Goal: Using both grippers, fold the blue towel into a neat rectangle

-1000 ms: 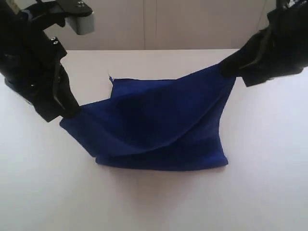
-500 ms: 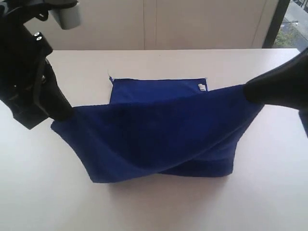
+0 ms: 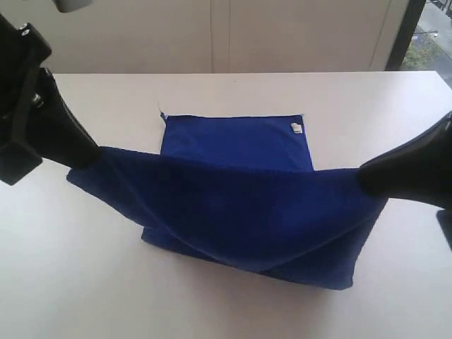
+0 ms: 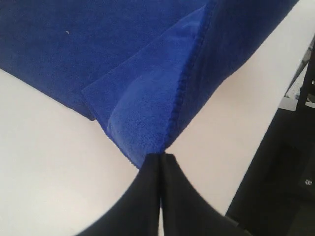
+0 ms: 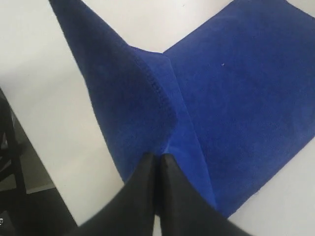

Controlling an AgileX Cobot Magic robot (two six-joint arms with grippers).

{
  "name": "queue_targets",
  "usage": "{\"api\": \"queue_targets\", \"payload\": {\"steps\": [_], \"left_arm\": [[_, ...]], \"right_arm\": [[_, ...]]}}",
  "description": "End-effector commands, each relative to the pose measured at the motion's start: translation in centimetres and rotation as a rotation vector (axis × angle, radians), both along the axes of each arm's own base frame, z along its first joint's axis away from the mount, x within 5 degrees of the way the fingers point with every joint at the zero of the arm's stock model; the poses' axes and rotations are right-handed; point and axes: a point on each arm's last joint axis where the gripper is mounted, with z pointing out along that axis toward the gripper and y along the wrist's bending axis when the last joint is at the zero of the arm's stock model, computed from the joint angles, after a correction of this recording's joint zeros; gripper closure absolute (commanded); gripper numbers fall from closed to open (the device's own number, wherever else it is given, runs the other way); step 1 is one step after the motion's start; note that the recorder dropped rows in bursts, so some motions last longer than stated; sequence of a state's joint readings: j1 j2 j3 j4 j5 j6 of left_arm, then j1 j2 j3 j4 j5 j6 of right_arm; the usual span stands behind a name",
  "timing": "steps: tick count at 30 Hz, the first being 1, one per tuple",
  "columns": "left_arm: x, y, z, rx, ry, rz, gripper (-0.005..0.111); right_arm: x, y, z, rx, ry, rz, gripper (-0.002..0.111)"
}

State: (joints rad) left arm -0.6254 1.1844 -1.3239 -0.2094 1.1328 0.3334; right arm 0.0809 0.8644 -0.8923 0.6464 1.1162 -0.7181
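White table (image 3: 212, 92); left fingers (image 4: 145, 196), right fingers (image 5: 139, 191) each clamped on blue towel (image 3: 240, 212) corner; probable tag (image 3: 296, 128) exterior-only.

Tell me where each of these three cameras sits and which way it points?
Exterior view: off the arms and raised, looking down across the white table at the blue towel. The left gripper and right gripper reach in from the sides, each pinching the towel.
Left wrist view: on the left arm, looking along its closed fingers at the cloth they pinch.
Right wrist view: on the right arm, looking along its closed fingers at its own pinch.
Shared: all three show the towel and table, and each wrist view matches one gripper seen outside.
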Motion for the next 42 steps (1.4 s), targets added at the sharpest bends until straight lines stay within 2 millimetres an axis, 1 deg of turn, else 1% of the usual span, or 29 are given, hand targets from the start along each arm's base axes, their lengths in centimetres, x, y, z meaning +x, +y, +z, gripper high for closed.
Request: {"api": "queue_targets", "payload": {"steps": [1,5,11,17,21,25,29,32,37,39,42], "left_arm": [[-1.8,0.9,0.6,0.011,0.048,-0.024,0.107],[-2.7,1.4,1.7,-0.04,0.03,-0.005,0.107],[-4.3,1.6,3.3,-0.148,0.029,-0.038,0.107],[-4.5,1.7,3.5,-0.156,0.029,-0.031,0.107],[-4.3,1.6,2.9,-0.14,0.044,-0.03,0.107],[-3.9,1.4,1.9,-0.105,0.066,-0.025,0.107],[-3.5,1.4,1.5,-0.077,0.066,-0.018,0.107],[-3.2,1.4,1.3,-0.056,0.061,-0.013,0.107],[-2.9,1.5,0.2,-0.011,0.076,-0.006,0.107],[-2.8,1.6,-0.2,0.012,0.073,0.0,0.107],[-2.7,1.7,-0.5,0.023,0.068,0.005,0.107]], "right_arm": [[0.4,-0.1,-0.6,0.002,-0.02,-0.021,0.108],[0.4,-0.1,-0.6,0.001,-0.022,-0.021,0.108],[0.4,-0.1,-0.5,0.001,-0.024,-0.022,0.108],[0.4,-0.1,-0.5,0.002,-0.026,-0.023,0.108],[0.4,-0.1,-0.6,-0.009,-0.026,-0.024,0.108],[0.4,-0.6,-1.0,-0.078,-0.02,-0.019,0.108],[0.5,-1.0,-1.0,-0.136,-0.033,-0.027,0.108],[0.8,-1.2,-0.8,-0.163,-0.079,-0.039,0.108],[1.5,-1.7,-0.6,-0.232,-0.172,-0.06,0.108],[1.6,-1.8,-0.2,-0.234,-0.197,-0.069,0.108],[1.5,-1.8,1.0,-0.231,-0.23,-0.069,0.108]]}}
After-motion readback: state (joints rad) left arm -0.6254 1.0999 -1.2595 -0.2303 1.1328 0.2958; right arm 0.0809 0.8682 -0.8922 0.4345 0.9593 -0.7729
